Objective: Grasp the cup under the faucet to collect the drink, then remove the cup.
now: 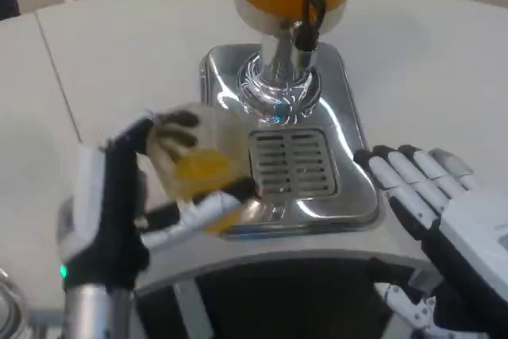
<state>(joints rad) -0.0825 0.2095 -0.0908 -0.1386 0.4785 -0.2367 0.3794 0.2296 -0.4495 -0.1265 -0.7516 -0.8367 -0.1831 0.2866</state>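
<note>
Collection done: clear plastic cup (202, 166) holding orange drink, gripped by left hand (119, 212), off chrome drip tray (349, 188); set-down remaining; right hand (444, 204) spread, holding nothing.

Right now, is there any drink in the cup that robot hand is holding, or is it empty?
Partly filled. Orange drink shows through the clear cup in its lower part, as the left robot hand holds it. The picture is blurred, so the exact level is unclear.

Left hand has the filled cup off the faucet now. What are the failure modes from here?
1. The clear plastic cup of orange drink looks tilted and blurred in the left hand; the drink may slosh out.
2. It hangs near the chrome drip tray edge; a bump could jar it.
3. The right hand rests open nearby, giving no support.
</note>
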